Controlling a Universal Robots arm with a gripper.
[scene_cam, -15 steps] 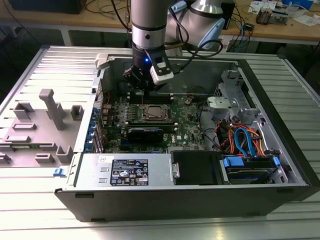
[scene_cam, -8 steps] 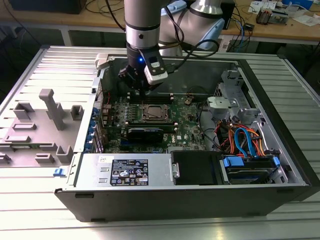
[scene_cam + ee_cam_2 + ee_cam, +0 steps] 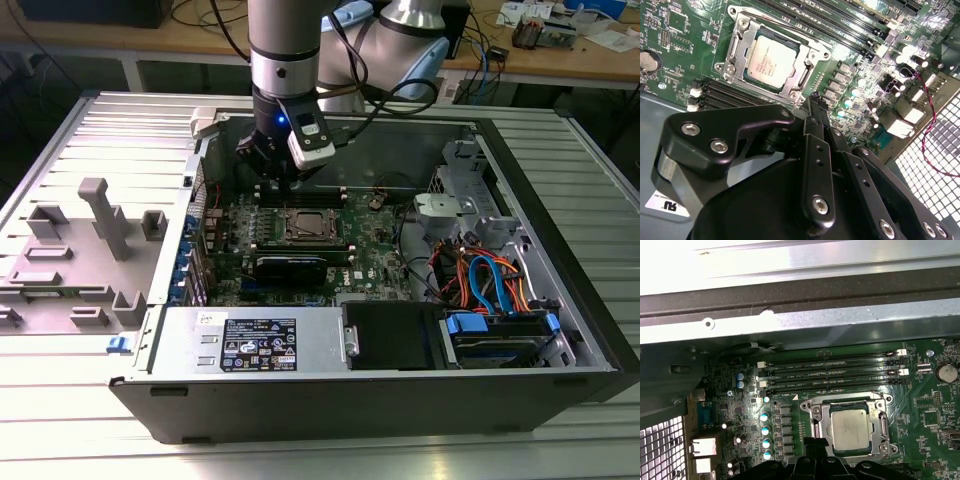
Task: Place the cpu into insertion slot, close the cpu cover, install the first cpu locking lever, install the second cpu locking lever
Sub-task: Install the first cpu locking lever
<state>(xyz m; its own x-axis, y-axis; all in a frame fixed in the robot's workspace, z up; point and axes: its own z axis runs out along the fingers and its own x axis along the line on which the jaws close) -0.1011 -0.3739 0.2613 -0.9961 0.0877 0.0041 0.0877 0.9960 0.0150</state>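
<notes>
gripper (image 3: 814, 96): fingers drawn together, nothing held; tips hover just beside insertion slot (image 3: 776, 36), near one corner.
cpu (image 3: 771, 62): seated flat in slot.
cpu cover (image 3: 739, 46): lying down around cpu, chip top showing through window.
step in hand, judged: locking levers. cannot tell whether either is latched.
lever work calls for narrow tip on thin wire arm, kept clear of memory slots (image 3: 830, 375) just beside slot.
computer case (image 3: 400, 405) holds motherboard (image 3: 680, 30) around slot; power box (image 3: 260, 345) and cable bundle (image 3: 480, 275) well apart from slot.
</notes>
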